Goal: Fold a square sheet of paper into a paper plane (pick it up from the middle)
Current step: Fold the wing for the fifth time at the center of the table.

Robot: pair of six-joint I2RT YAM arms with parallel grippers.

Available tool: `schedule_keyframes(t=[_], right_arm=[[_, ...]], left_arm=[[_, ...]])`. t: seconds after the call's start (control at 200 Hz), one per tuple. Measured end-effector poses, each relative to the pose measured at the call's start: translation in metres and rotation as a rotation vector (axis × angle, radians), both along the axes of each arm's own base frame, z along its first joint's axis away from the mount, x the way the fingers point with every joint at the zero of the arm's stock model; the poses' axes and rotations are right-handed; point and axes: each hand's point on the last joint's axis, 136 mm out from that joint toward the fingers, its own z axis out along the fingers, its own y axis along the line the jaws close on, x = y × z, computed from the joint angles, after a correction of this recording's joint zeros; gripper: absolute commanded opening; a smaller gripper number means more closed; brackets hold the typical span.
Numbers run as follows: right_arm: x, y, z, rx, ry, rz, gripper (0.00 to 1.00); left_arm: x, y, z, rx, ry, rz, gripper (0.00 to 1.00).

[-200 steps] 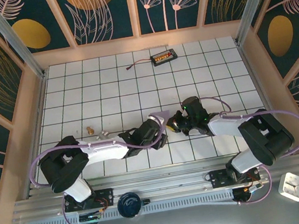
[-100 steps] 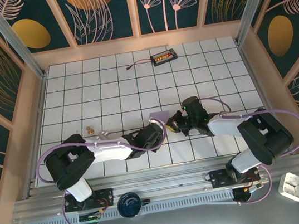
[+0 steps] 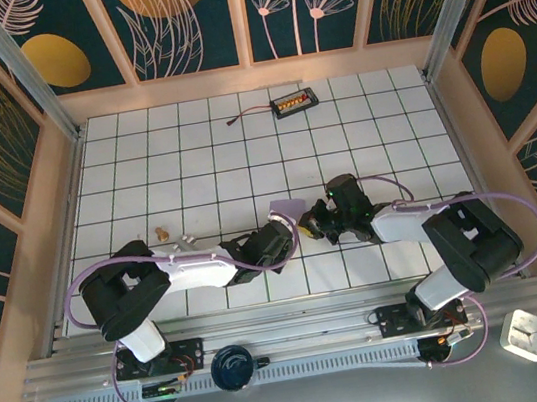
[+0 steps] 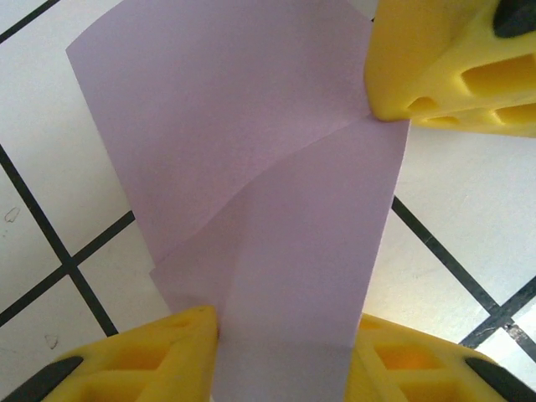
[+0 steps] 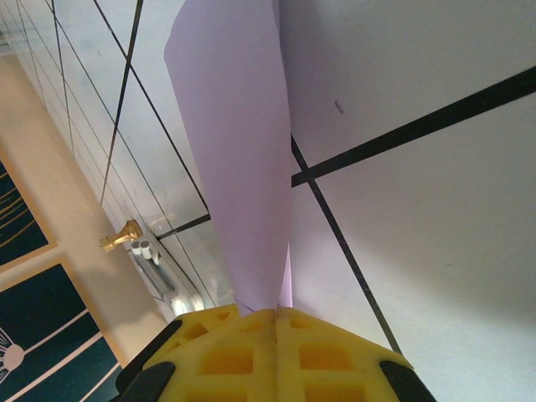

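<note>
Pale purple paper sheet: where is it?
Top view: the pale purple paper sheet sits near the white tiled table's centre, left of the right pincer clamping it.

The arms hide most of the square sheet of paper (image 3: 288, 206) (one corner peeks out). Left of it, a brass speck (image 3: 160, 233) is too small to tell.

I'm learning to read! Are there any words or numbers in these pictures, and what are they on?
No text can be read anywhere.
The lavender paper: plain, no writing.
The black box at the table's far edge: anything on it is too small to read.
The white square gadget off the table: marks too small to read.
</note>
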Motion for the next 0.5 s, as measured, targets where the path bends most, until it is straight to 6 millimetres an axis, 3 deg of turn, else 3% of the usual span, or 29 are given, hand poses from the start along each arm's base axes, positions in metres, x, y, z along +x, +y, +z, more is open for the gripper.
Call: schedule_keyframes(t=[0.5], right_arm=[[-0.0005,0.0003,-0.0018,-0.001,0.003,0.005,0.00]], left_arm=[[-0.0019,-0.0030,0.0004,-0.010,0.012,-0.011,0.19]])
